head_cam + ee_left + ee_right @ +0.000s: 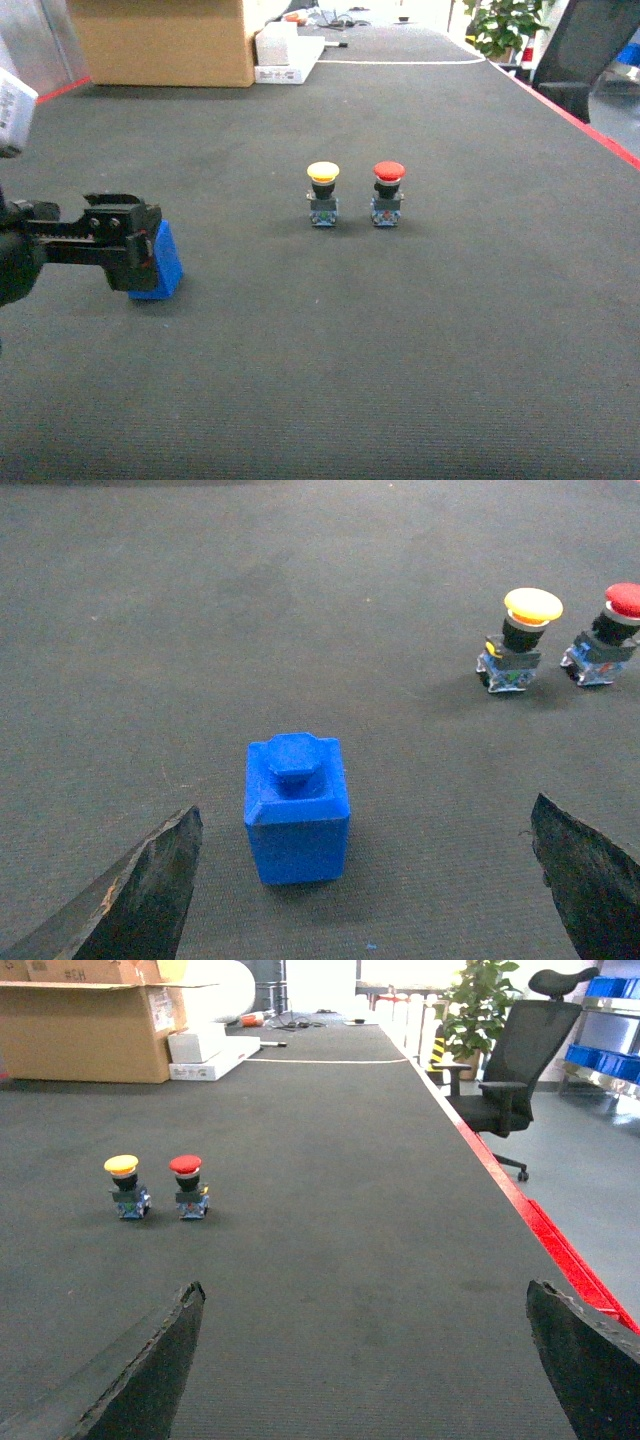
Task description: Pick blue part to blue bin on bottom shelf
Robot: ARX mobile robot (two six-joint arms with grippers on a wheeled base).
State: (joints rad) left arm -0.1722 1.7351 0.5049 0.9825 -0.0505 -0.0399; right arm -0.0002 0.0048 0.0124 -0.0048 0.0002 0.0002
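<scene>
The blue part (297, 810) is a small blue block with a knob on top, standing on the dark mat. In the left wrist view it lies just ahead of my left gripper (365, 805), a little left of the middle of the gap. That gripper is wide open and touches nothing. In the head view the left gripper (148, 248) covers the left side of the blue part (168, 262). My right gripper (365, 1285) is open over bare mat and is out of the head view. Blue bins (612, 1060) sit on a grey rack far right, beyond the table.
A yellow push-button (323, 193) and a red push-button (387, 193) stand side by side mid-table. At the back are a cardboard box (165, 40) and a white box (288, 55). The table's red edge (545, 1235) runs along the right, with an office chair (520, 1050) past it.
</scene>
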